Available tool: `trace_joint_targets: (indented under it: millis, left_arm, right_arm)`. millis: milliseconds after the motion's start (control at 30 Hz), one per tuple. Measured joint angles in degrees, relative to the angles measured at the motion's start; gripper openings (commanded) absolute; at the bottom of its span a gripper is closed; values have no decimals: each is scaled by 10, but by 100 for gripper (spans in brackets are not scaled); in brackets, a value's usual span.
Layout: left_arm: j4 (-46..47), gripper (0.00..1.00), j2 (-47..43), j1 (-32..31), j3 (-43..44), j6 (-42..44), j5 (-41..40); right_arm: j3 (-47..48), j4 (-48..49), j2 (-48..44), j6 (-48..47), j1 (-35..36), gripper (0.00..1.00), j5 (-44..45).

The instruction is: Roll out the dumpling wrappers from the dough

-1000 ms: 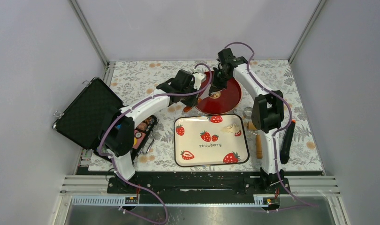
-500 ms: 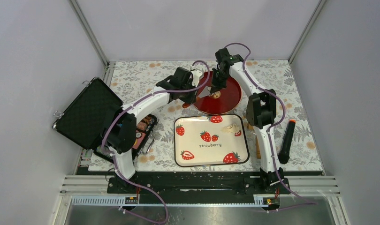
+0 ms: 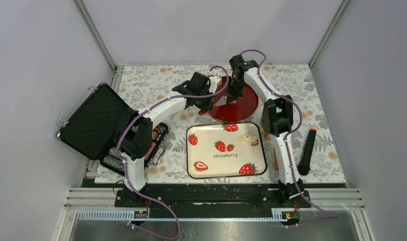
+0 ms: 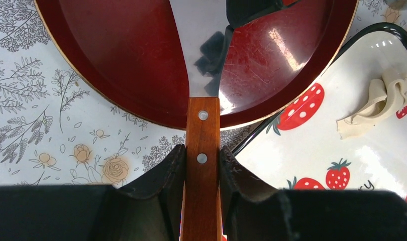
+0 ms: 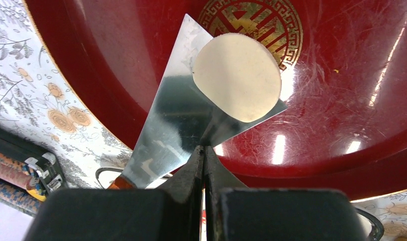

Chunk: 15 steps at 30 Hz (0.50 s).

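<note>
Dumpling wrapper [image 5: 236, 78], a thin round pale-cream disc, lies flat on the shiny triangular steel blade of a wooden-handled spatula [image 5: 171, 115], overhanging the blade's wide front edge; the blade sits over the well of a round glossy dark-red plate [image 5: 342, 100], and the wrapper hides part of the plate's gold emblem [image 5: 287, 25]. My right gripper [image 5: 204, 153] has its two black fingers pressed together with no gap showing, their tips at the blade's near side just short of the wrapper; I cannot tell whether they touch the steel. My left gripper [image 4: 201, 153] pinches the spatula's brown riveted handle [image 4: 201, 130] from both sides; the blade reaches away from it into the plate. The dough [image 4: 377, 103], a folded ragged pale-cream scrap, lies near the far right corner of a white black-rimmed rectangular tray printed with strawberries [image 4: 317, 150]; the tray lies just beside the plate, both on a floral-patterned tablecloth [image 3: 151, 85]. An open black case [image 3: 93, 120] sits at the table's left edge; a black cylinder with an orange tip [image 3: 306, 150] lies right of the tray.
</note>
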Motion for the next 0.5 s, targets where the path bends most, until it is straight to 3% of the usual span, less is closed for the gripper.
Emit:
trace_joint_targets:
  millis: [500]
  left_arm:
    - [-19, 0, 20, -27, 29, 26, -33]
  right_arm:
    - [7, -17, 15, -13, 0, 0, 34]
